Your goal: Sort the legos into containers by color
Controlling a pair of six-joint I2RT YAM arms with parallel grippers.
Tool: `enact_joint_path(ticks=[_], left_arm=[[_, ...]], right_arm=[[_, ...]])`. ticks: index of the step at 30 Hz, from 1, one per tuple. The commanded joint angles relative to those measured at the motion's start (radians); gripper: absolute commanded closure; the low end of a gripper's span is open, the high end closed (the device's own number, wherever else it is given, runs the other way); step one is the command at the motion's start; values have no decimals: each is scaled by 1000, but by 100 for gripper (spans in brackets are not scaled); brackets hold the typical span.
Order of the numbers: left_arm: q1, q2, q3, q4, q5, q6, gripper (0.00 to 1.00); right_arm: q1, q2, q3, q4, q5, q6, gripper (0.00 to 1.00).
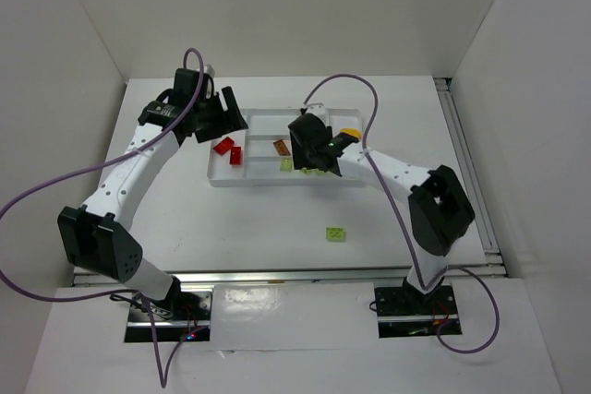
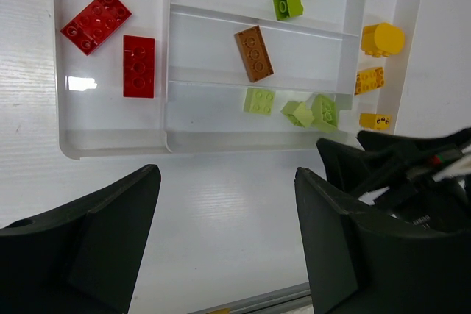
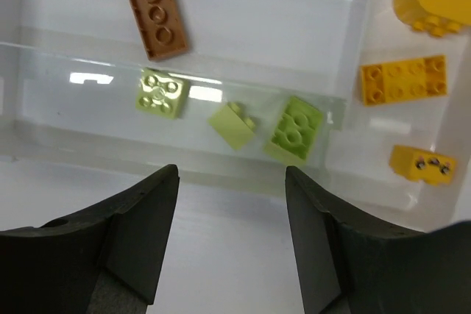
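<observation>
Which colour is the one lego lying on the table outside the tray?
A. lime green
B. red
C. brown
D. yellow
A: the lime green brick lies alone on the table, on the near side of the white tray.

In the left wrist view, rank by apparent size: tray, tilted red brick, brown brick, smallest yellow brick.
1. tray
2. tilted red brick
3. brown brick
4. smallest yellow brick
</observation>
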Motion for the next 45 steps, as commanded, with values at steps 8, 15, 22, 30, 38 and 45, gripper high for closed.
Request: enact_joint_path(ticks=[8, 15, 22, 30, 38, 45], left_arm=[[5, -23, 16, 8, 6, 10, 16], [5, -13, 25, 8, 26, 19, 16], [-4, -13, 13, 8, 26, 19, 16], [-4, -22, 4, 8, 26, 19, 16], [-4, -22, 4, 18, 26, 19, 16], [-4, -22, 4, 18, 26, 19, 16]], right_arm=[[51, -429, -406, -162, -8, 185, 25], [139, -496, -589, -154, -138, 306, 5], [150, -435, -612, -97, -170, 306, 2], [150, -375, -623, -56, -186, 306, 16], [150, -366, -641, -47, -186, 315, 30], [150, -397, -542, -111, -111, 305, 42]])
